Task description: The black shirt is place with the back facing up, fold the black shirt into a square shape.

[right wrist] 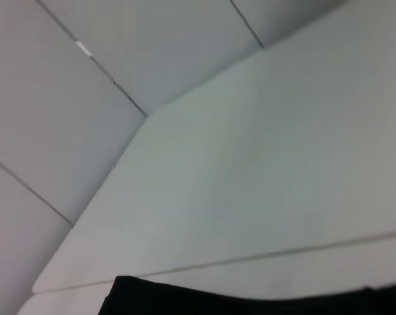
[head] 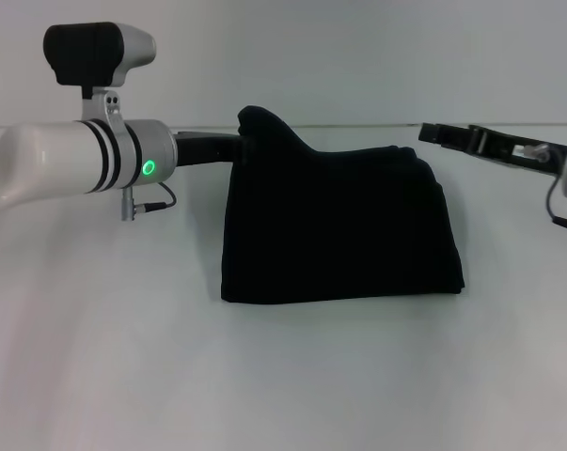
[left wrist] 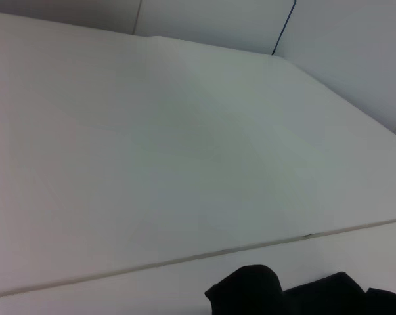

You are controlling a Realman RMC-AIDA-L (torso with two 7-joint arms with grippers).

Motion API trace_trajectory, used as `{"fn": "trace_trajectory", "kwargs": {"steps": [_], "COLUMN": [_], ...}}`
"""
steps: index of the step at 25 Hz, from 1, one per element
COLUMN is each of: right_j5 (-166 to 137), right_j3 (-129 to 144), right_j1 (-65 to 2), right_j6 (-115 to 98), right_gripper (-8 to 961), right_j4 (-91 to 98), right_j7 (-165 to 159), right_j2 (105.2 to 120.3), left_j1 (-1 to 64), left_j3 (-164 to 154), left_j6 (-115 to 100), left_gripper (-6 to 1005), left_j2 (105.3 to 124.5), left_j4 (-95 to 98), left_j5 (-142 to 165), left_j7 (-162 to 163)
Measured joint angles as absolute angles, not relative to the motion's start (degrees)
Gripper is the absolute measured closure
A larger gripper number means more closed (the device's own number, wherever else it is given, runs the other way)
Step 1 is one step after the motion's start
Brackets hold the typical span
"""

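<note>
Our left claw (head: pixel 238 146) sits at the far left corner of the black shirt (head: pixel 339 230), its dark tip buried in a peak of cloth that rises above the rest of the garment; we judge it clenched on that raised corner, though the fabric hides the fingers themselves. Just behind it, our left arm's white forearm (head: pixel 67 155) with a green ring light (head: pixel 149 169) stretches in from the left. Below and to the right of this claw, the black shirt lies on the white desk (head: pixel 283 376) as a compact folded block, roughly rectangular, with layered edges showing along its right side. Across the shirt, well apart from the left claw, our right claw (head: pixel 438 133) hovers just beyond the far right corner of the cloth; whether it is released or clenched we cannot tell. From the left wrist view we see only the lifted bump of black shirt (left wrist: pixel 247 292) against the pale desk (left wrist: pixel 184 164), and from the right wrist view a dark strip of shirt (right wrist: pixel 250 298) along the edge, with desk and wall panels beyond
</note>
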State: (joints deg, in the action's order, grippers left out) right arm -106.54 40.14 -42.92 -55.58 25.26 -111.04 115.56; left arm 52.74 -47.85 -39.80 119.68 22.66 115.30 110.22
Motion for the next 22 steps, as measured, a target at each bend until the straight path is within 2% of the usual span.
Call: {"fn": "trace_trajectory", "kwargs": {"steps": [1,7,17,18,22], "right_j5": [-106.22,-107.44,-107.67,-107.67,-107.66], "right_j3": [40.24,42.31,48.10,48.10,48.52], "right_j1": [-43.42,-47.10,-49.28,-49.37,-49.82], "right_j6": [-54.98,-49.00,-39.32,-39.02,-37.28], "right_gripper": [258,479,922,926,942], "right_j4": [25.00,21.60,19.15,19.15,19.12], "right_j7": [-108.84,-104.95,-105.13,-105.04,-104.96], "right_j2": [115.95,117.56,119.23,119.26,119.28], "left_j1": [52.64,51.65,49.92,49.88,49.71], "left_j3": [-47.74,-47.48,-46.67,-46.67,-46.74], "left_j6": [-39.65,-36.38,-34.69,-34.78,-34.93], "left_gripper": [998,994,985,984,863], "left_j2": [119.70,120.00,120.73,120.75,120.87], "left_j4": [22.61,22.09,22.32,22.32,22.13], "left_j5": [115.31,115.12,114.38,114.37,114.34], "left_j7": [110.30,110.70,110.49,110.43,110.40]}}
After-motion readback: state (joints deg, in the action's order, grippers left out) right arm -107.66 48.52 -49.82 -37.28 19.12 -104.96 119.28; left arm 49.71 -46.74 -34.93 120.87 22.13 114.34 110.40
